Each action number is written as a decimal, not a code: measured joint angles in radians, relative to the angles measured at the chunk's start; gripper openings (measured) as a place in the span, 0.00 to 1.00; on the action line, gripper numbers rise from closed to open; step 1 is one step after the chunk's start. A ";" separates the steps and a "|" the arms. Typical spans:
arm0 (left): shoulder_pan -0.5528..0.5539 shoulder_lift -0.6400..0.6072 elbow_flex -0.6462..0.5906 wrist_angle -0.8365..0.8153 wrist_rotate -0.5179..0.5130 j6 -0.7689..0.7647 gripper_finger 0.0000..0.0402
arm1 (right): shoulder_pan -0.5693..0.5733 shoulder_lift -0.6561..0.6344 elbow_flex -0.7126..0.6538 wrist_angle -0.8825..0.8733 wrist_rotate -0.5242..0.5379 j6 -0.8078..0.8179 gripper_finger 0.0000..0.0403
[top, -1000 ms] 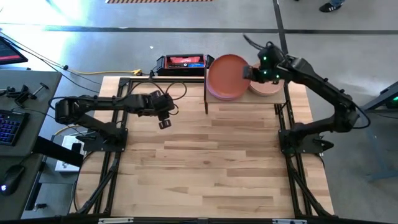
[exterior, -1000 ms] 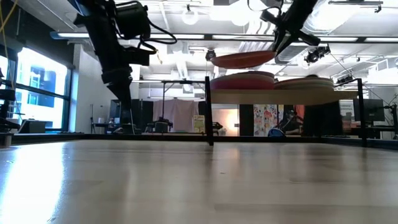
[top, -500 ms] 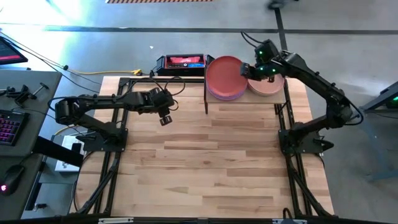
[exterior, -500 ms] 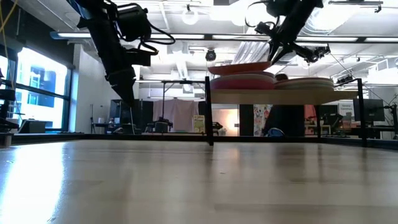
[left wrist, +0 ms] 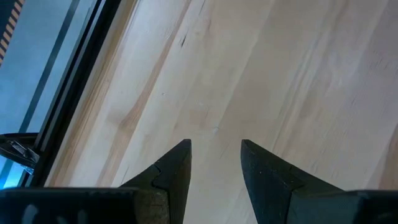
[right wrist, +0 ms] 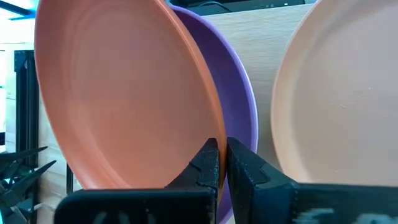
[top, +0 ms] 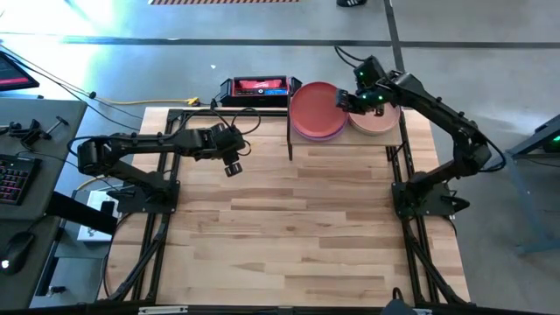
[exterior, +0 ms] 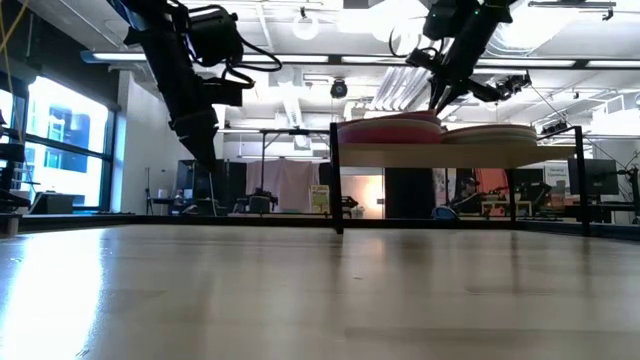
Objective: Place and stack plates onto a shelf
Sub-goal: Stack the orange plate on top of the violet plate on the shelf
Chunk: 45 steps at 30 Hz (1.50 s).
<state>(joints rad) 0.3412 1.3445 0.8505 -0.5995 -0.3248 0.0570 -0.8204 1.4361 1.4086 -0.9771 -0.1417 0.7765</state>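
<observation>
The slatted tabletop [top: 297,227] lies bare in front. Over its left half, the left gripper [top: 231,168] hangs, fingers spread, holding nothing. Farther back, on the shelf [exterior: 440,154], the right gripper [top: 348,99] pinches the rim of the terracotta plate [top: 315,105], which lies toward the left arm, atop the purple plate [right wrist: 239,112]; the peach stack [top: 378,121] sits beside it.

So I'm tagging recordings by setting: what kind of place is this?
Probably a robotics lab or workshop: a bare concrete floor, a desk with a keyboard, and open ceiling pipes with strip lights.
</observation>
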 joint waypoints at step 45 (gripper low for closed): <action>0.000 0.000 0.000 0.026 0.000 -0.010 0.32 | -0.005 -0.001 0.000 -0.049 -0.037 -0.053 0.04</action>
<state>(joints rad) 0.3408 1.3445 0.8505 -0.5732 -0.3252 0.0474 -0.8253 1.4349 1.4086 -1.0259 -0.1790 0.7235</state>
